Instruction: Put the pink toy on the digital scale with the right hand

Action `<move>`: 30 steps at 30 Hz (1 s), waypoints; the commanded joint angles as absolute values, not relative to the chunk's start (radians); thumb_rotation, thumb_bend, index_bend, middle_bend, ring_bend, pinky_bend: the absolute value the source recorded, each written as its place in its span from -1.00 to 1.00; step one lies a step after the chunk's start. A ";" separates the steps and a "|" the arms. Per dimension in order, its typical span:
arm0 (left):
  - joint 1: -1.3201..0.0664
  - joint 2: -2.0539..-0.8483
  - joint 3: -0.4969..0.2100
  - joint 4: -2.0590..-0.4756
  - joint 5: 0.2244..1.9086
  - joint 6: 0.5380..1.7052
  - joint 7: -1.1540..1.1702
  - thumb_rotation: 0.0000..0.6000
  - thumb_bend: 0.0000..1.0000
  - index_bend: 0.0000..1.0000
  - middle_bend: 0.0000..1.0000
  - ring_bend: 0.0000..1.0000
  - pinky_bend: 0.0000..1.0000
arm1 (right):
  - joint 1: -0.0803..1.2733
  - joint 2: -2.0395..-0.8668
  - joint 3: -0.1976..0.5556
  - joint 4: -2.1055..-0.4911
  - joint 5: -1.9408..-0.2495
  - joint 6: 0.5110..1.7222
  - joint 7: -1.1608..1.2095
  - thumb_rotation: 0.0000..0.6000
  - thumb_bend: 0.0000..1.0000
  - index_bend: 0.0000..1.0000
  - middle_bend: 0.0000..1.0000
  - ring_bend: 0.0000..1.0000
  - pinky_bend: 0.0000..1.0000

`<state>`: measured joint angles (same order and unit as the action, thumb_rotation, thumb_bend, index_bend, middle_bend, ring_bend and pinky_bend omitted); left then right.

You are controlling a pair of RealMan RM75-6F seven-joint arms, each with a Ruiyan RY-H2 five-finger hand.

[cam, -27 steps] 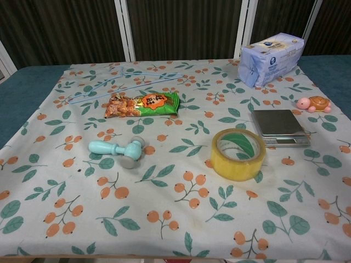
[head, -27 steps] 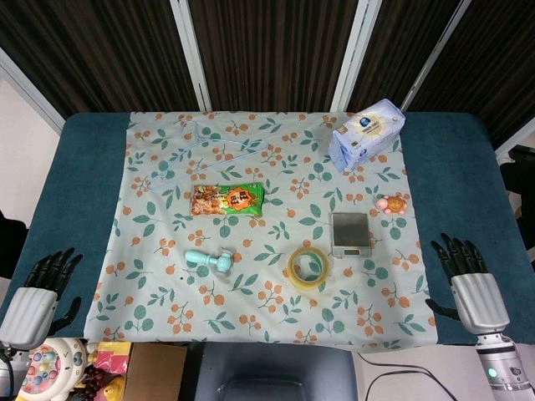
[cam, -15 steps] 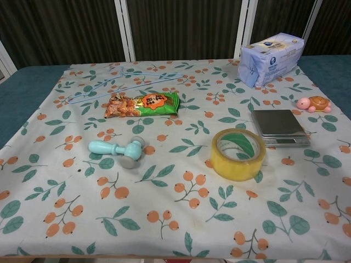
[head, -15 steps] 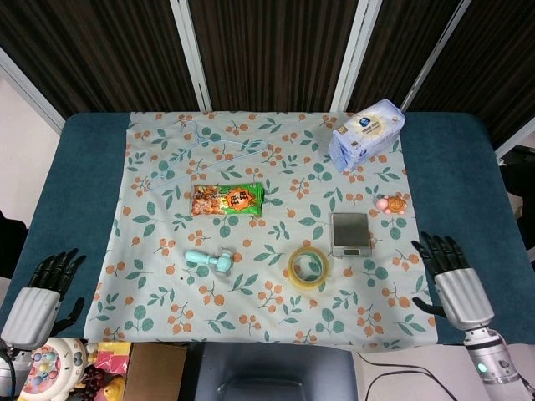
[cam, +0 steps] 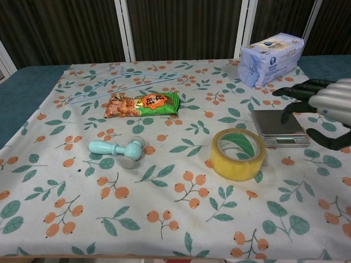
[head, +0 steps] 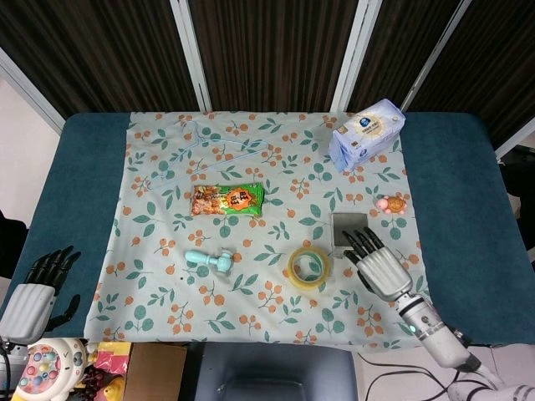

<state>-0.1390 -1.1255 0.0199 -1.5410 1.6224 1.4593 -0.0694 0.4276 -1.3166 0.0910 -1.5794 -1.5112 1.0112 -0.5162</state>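
Silver-backed, with black fingers spread apart and nothing in them, the right hand hovers in the lower right of the head view, fingertips over the near edge of the small flat grey digital scale.

From that hand, the pink toy turtle with an orange shell lies up and slightly right in the frame, just beyond the scale's far right corner, resting on the leaf-and-berry patterned cloth. The chest view hides the toy behind the hand. Its long axis runs roughly left to right across the frame, and the pale pink head seems to point left, toward the scale.

At the lower left corner the left hand sits well apart, fingers loosely parted and holding nothing, so the right hand is much the nearer.

A reach forward and slightly rightward past the scale looks necessary.
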 commanded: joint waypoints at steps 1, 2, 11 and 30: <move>-0.137 -1.123 0.022 -1.541 1.625 1.463 -0.073 1.00 -0.10 -1.00 -0.99 -0.99 -0.80 | 0.462 -1.369 0.106 -1.526 -1.466 0.978 -0.551 1.00 0.45 -0.12 -1.00 -1.00 -1.00; -0.136 -1.122 0.023 -1.542 1.625 1.465 -0.073 1.00 -0.10 -1.00 -0.99 -0.99 -0.80 | 0.468 -1.382 0.109 -1.511 -1.450 0.970 -0.557 1.00 0.45 -0.12 -1.00 -1.00 -1.00; -0.128 -1.119 0.027 -1.546 1.631 1.479 -0.065 1.00 -0.10 -1.00 -0.99 -0.99 -0.80 | 0.511 -1.453 0.108 -1.416 -1.378 0.927 -0.566 1.00 0.45 -0.12 -1.00 -1.00 -1.00; -0.129 -1.115 0.028 -1.549 1.628 1.478 -0.070 1.00 -0.10 -1.00 -0.99 -0.99 -0.80 | 0.547 -1.499 0.079 -1.365 -1.321 0.922 -0.574 1.00 0.45 -0.14 -1.00 -1.00 -1.00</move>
<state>-0.1286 -1.1154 0.0281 -1.5489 1.6281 1.4782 -0.0702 0.5465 -1.4985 0.0801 -1.3655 -1.3221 0.9227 -0.5743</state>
